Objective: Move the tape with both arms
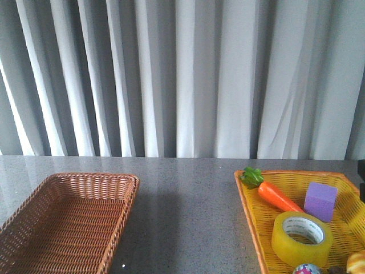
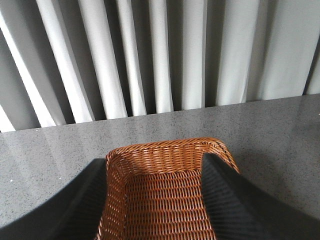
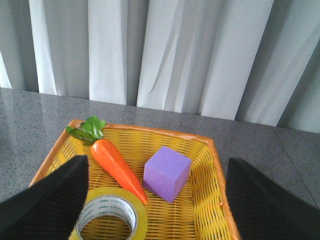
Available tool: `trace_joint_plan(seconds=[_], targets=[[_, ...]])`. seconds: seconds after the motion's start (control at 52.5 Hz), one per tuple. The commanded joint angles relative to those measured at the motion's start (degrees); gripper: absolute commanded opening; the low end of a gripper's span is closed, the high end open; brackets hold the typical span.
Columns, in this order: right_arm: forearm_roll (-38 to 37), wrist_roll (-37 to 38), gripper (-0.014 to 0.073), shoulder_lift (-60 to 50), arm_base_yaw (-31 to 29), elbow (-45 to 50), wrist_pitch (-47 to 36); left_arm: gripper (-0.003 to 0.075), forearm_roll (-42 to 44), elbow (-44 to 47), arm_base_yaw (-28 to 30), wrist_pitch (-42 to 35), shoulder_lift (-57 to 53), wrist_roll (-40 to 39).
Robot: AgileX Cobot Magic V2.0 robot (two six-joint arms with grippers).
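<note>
The tape (image 1: pixel 292 244) is a wide yellow roll with a white printed core. It lies flat in the yellow basket (image 1: pixel 250 214) at the front right of the table. In the right wrist view the tape (image 3: pixel 140 215) sits by the left finger. My right gripper (image 3: pixel 157 161) hangs open and empty over this basket, and its fingers (image 3: pixel 55 200) touch nothing. My left gripper (image 2: pixel 154 160) is open and empty facing the brown wicker basket (image 2: pixel 165 150). Only a bit of my right gripper shows in the front view.
The yellow basket also holds an orange toy carrot (image 1: pixel 278 197) and a purple cube (image 1: pixel 320 200), both just beyond the tape. A patterned ball (image 1: pixel 308 269) and a yellowish item (image 1: pixel 357 262) lie at its near end. The brown basket (image 1: pixel 124 220) is front left. Grey curtains hang behind the table.
</note>
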Motion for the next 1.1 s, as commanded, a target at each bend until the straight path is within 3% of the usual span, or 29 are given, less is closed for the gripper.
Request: trace_joint_plan(seconds=[0.0,0.057,0.247,0.381,0.533,0.628,0.914,1.085], targets=[[-0.98,0.35,0.0641,1.63,-0.04,-2.18,-3.43,0.0520,-0.59,-1.93,-0.13,-2.91,-0.59,-0.32],[-1.15,1.35,0.0634,3.78,-0.04,-3.36,-1.87,0.0525,-0.59,-1.93,-0.13,-2.33,-0.37,-0.32],[-0.91,2.63,0.0573,18.32,-0.04,-16.92,14.52,0.0524,-0.59,-1.71,-0.13,1.16,1.07,-0.32],[1.54,-3.37,0.0564,29.24,-0.04,-28.54,26.22,0.0524,-0.59,-1.48,-0.13,3.64,1.87,-0.32],[11.27,-12.76,0.0564,39.81,-0.09,-39.60,35.63,0.0524,-0.59,-1.43,-0.13,7.09,3.03,-0.37],[16.68,-16.75,0.0564,44.29,-0.09,-43.46,37.43,0.0524,-0.59,-1.43,-0.13,8.67,3.63,-0.37],[20.40,-16.52,0.0564,50.01,-3.91,-44.17,38.19,0.0524,-0.54,-1.43,-0.13,9.56,3.88,-0.37],[25.13,-20.66,0.0564,50.64,-6.95,-44.17,38.87,0.0524,-0.54,-1.43,-0.13,9.37,3.88,-0.37]])
